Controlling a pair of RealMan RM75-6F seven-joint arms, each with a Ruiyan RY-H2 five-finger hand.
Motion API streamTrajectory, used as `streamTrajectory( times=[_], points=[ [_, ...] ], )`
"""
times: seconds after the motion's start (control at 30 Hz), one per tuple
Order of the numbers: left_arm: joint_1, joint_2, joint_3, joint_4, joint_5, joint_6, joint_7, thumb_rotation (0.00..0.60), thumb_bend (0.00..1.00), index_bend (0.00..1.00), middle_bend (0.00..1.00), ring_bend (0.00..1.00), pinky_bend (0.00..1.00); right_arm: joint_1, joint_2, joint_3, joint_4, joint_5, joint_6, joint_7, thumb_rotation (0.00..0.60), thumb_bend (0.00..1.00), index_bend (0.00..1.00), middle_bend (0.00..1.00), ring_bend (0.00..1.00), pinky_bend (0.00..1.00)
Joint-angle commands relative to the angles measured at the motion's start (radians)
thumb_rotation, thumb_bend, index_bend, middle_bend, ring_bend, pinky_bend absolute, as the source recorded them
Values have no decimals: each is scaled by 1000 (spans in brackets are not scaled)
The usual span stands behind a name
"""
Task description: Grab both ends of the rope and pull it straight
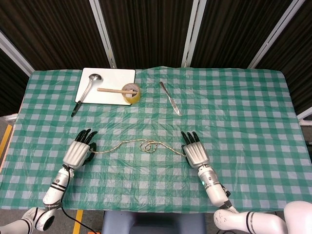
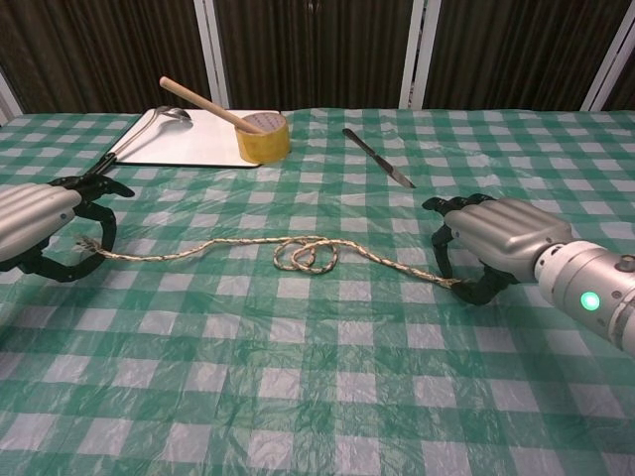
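Observation:
A thin beige rope [image 1: 124, 143] [image 2: 198, 248] lies across the green checked tablecloth, with a small tangle of loops [image 1: 147, 146] [image 2: 308, 256] in its middle. My left hand [image 1: 78, 151] [image 2: 40, 223] hovers palm down over the rope's left end [image 2: 87, 243], which is pinched between its finger and thumb tips. My right hand [image 1: 195, 152] [image 2: 496, 243] arches over the right end [image 2: 454, 283]. That end reaches the thumb tip, and a fingertip meets the thumb at it. Each hand pinches the rope.
At the back left is a white board [image 1: 109, 73] with a ladle [image 1: 87, 87] on it. A yellow tape roll [image 1: 130, 92] [image 2: 263, 137] there has a wooden stick [image 1: 109, 89] in it. A knife [image 1: 170, 99] [image 2: 377, 157] lies behind the rope's middle.

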Motion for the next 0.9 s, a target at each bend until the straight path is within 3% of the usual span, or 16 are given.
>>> streamTrajectory(
  times=[0.03,0.27,0.57,0.9],
  points=[
    [-1,0,0,3,0,-2,-1,600,447,726,109,0,102,4,1,-4,3,9,0,-2,600,471,619,0,0,0],
    [-3,-2,-2,10,-3,-5,-2,600,448,725,108,0,102,18,4,-11,5,38,1,-10,600,471,637,0,0,0],
    [-7,-3,-7,16,-8,-11,3,600,448,724,108,0,101,35,21,-8,-2,69,7,-21,600,510,754,80,0,0],
    [-11,28,-29,8,-22,2,20,600,447,724,108,0,101,11,159,-19,-102,69,56,-1,600,595,762,86,0,0]
  ],
)
